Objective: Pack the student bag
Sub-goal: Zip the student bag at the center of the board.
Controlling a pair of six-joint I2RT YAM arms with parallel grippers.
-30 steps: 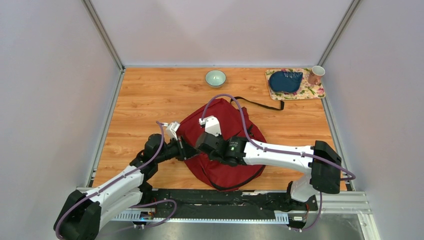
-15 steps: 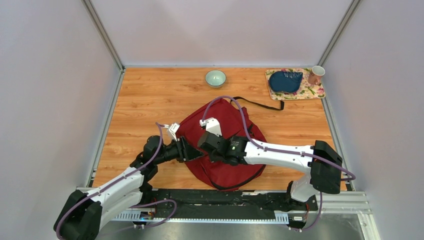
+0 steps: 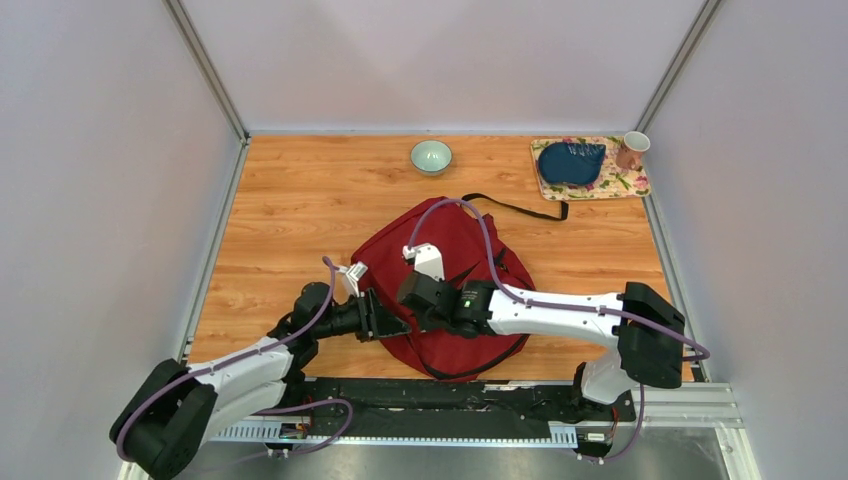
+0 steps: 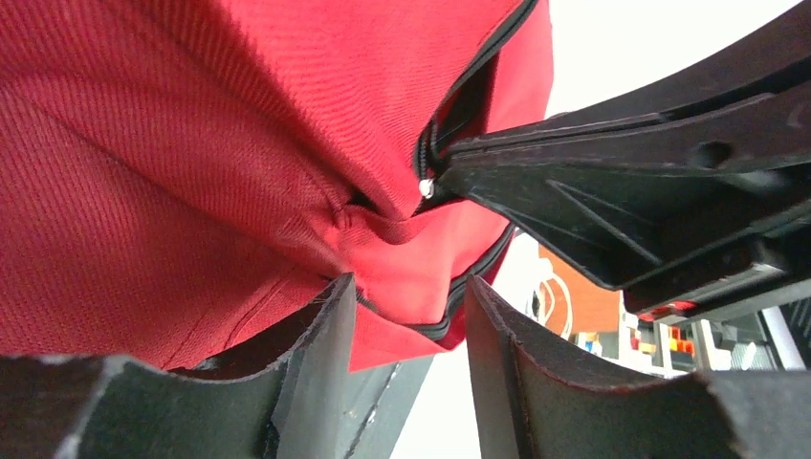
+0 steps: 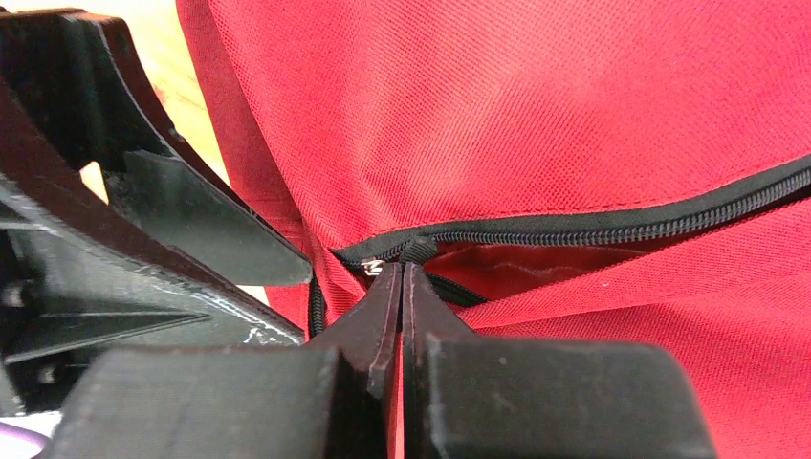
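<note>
The student bag (image 3: pixel 455 250), dark red with black zipper trim, lies mid-table between both arms. At its near-left edge, my right gripper (image 3: pixel 410 298) is shut on the zipper pull (image 5: pixel 375 268), where the black zipper line (image 5: pixel 612 228) ends. The left gripper (image 3: pixel 385 322) sits just left of it and is open. A fold of red bag fabric (image 4: pixel 392 258) with zipper trim hangs at its fingertips (image 4: pixel 335 316) without being pinched. The right gripper's fingers (image 4: pixel 593 191) show in the left wrist view, tips at the small metal pull (image 4: pixel 426 186). The bag's inside is mostly hidden.
A pale green bowl (image 3: pixel 431 156) stands at the back centre. At the back right a floral mat (image 3: pixel 625 183) carries a dark blue pouch (image 3: pixel 570 162) and a pink cup (image 3: pixel 631 149). A black strap (image 3: pixel 520 208) trails from the bag's far side. Walls enclose the table.
The left gripper has opened, letting go of the bag's edge, and has slid nearer along it. The right gripper stays shut and has shifted slightly toward the near edge.
</note>
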